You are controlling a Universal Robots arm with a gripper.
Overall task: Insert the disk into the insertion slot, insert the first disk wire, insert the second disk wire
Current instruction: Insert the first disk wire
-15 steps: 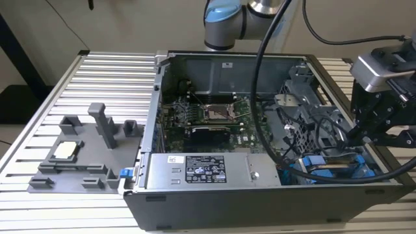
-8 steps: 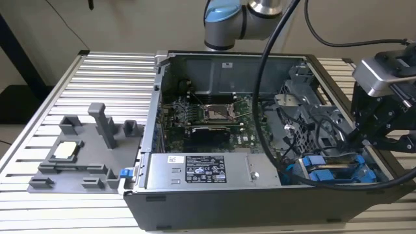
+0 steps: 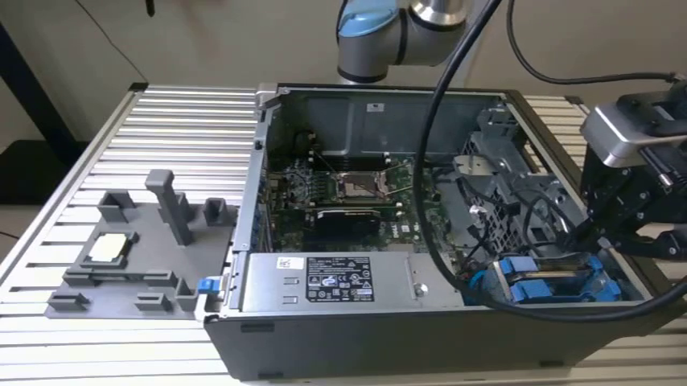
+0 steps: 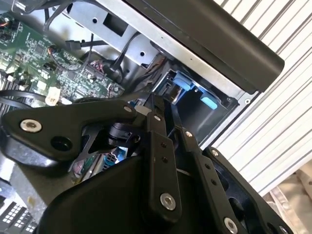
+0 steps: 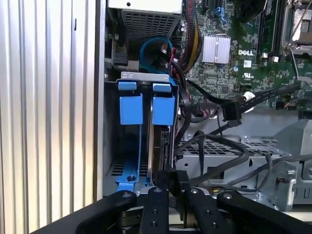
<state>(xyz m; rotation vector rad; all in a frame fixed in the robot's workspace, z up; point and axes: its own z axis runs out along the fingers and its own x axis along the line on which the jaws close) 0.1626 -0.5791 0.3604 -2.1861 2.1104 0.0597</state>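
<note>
Gripper point(image 5: 173, 179), its grasp impossible to tell, sits at the near end of the disk point(image 5: 160, 146), which stands edge-on inside the insertion slot point(image 5: 145, 76), long axis running straight away from the gripper.

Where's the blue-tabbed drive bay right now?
The insertion slot sits in the corner of the case at the exterior view's right, beside the grey power-supply box; the first wrist view shows the gripper at it.
</note>
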